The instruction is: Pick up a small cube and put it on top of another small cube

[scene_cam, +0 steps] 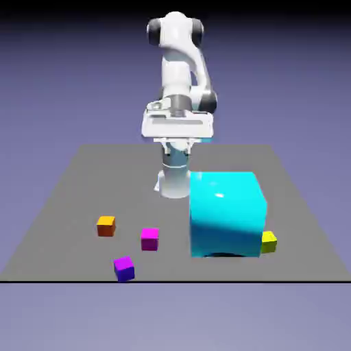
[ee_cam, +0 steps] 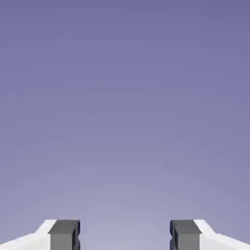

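The hand (scene_cam: pixel 178 145) hangs well above the tabletop (scene_cam: pixel 137 171), its fingertips (ee_cam: pixel 64 237) spread wide with nothing between them. Relative to the hand, the magenta cube (scene_cam: pixel 150 239) lies lower, nearer the camera and toward the exterior view's left; the orange cube (scene_cam: pixel 106 226) lies farther to that side.
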Robot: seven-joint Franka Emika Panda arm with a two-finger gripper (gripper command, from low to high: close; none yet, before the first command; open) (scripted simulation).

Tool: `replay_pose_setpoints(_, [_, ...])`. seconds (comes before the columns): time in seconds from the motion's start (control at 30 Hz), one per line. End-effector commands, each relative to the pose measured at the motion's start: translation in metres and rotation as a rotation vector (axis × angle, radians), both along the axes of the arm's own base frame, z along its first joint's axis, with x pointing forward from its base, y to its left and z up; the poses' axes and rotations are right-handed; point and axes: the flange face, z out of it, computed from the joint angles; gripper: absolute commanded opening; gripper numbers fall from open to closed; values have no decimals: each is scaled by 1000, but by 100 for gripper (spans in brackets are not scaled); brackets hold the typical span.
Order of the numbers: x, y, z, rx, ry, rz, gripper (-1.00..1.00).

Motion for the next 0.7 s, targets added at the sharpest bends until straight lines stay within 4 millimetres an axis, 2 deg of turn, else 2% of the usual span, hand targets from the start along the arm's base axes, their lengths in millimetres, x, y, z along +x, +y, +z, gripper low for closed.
replay_pose_setpoints(0.0, [5, -5, -13, -1, 50, -6, 0])
replay_pose_setpoints(0.13, [20, -25, -68, -2, 250, -29, 0])
replay_pose_setpoints(0.27, [25, -45, -126, 2, 449, -50, 0])
replay_pose_setpoints(0.4, [20, -66, -183, 13, 649, -69, 0])
replay_pose_setpoints(0.53, [7, -86, -239, 30, 849, -87, 0])
replay_pose_setpoints(0.6, [5, -88, -245, 32, 868, -89, 0])
replay_pose_setpoints(0.67, [4, -88, -268, 31, 868, -89, 0])
